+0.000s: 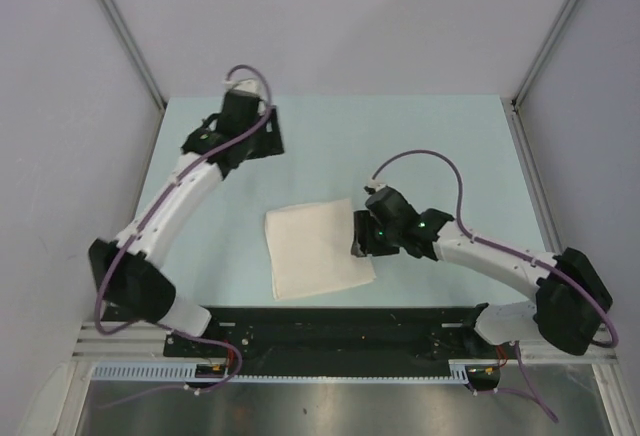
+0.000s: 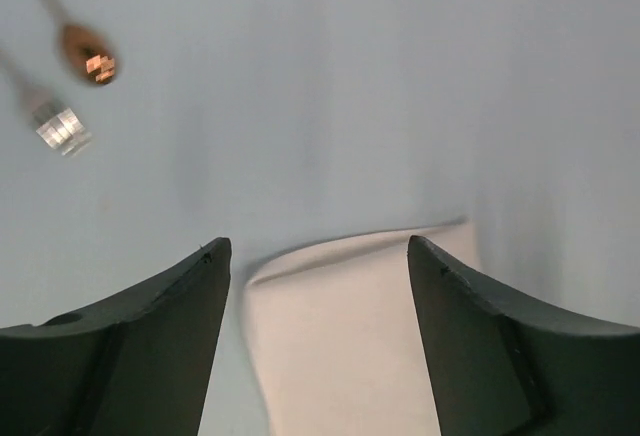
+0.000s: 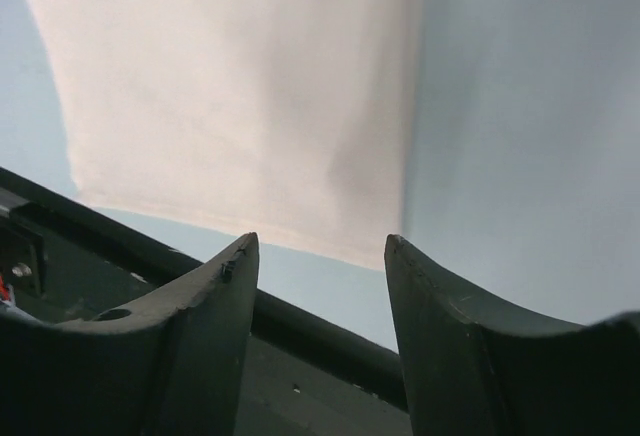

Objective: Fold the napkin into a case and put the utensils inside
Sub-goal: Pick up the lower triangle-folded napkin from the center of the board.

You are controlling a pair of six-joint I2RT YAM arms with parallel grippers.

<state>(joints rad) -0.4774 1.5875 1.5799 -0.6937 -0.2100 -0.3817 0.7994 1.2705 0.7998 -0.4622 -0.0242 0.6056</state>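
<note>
Napkin lay flat on the pale blue table, near the front edge and about midway between the two arms, as a cream square turned a little askew. It had not been shaped into a narrow case.

The right gripper hung at the napkin's right edge, close to the near right corner. Its fingers stood apart with nothing between them, and the cloth showed beyond them in the right wrist view.

The left gripper was well away from the cloth, over the far left part of the table. Its fingers were also apart and held nothing. From its wrist camera a corner of the napkin showed past the gap between the tips.

In that same view the spoon, with its copper bowl, and the fork lay side by side on the bare table, both blurred and well apart from the napkin. Neither was inside any fold.
</note>
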